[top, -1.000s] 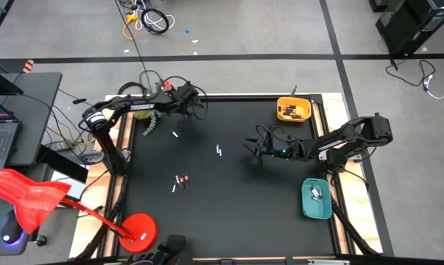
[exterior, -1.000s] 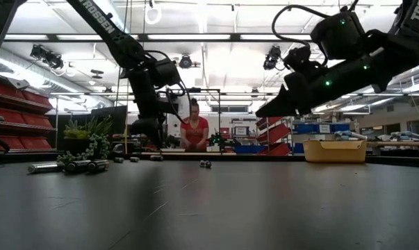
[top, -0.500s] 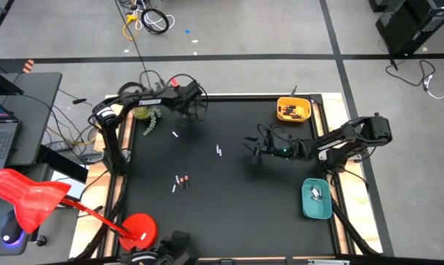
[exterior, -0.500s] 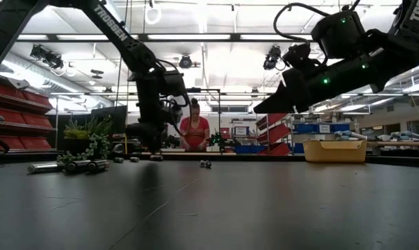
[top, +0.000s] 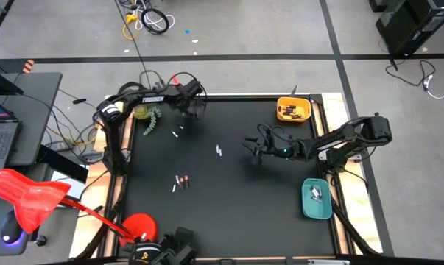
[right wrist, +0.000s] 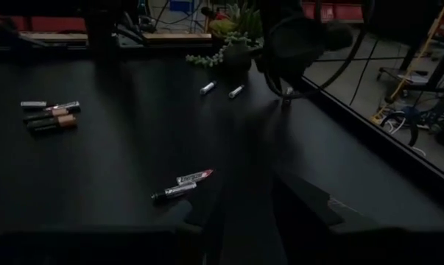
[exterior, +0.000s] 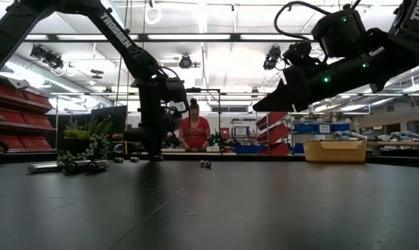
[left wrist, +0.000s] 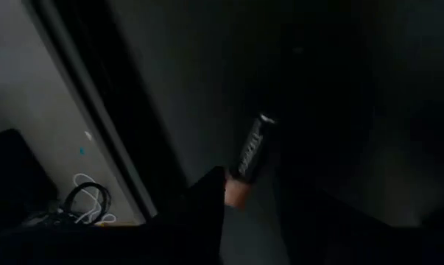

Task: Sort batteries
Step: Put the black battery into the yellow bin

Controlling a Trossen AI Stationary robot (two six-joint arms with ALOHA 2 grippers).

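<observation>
My left gripper (top: pixel 194 109) (exterior: pixel 152 154) stands open, pointing steeply down just above the black table's far edge. A dark battery (left wrist: pixel 249 151) with a copper end lies on the table below it, that end between the fingertips (left wrist: pixel 251 206). More batteries lie loose: two by the plant (top: pixel 175 134), two mid-table (top: pixel 219 151) (right wrist: pixel 183 184), and four nearer the front (top: pixel 181 180) (right wrist: pixel 51 116). My right gripper (top: pixel 252 152) (right wrist: pixel 247 202) hangs open above the table's right half with nothing in it. My left gripper comes at the dark battery from above, slanting. The battery's copper end (left wrist: pixel 236 193) sits right beside one fingertip (left wrist: pixel 213 188), and the gap is wider than the battery. Whether that finger touches it I cannot tell. The battery lies on the table.
A yellow tray (top: pixel 280 103) (exterior: pixel 334 151) with batteries stands at the far right corner. A teal tray (top: pixel 306 210) holding a few sits at the right edge. A small green plant (top: pixel 149 121) (exterior: pixel 91 146) stands near my left gripper. A person works beyond the far edge.
My left gripper has sunk toward the table by the far edge, shifted slightly toward the right edge, and rolled about its own axis. The gap between its fingers shows no change.
</observation>
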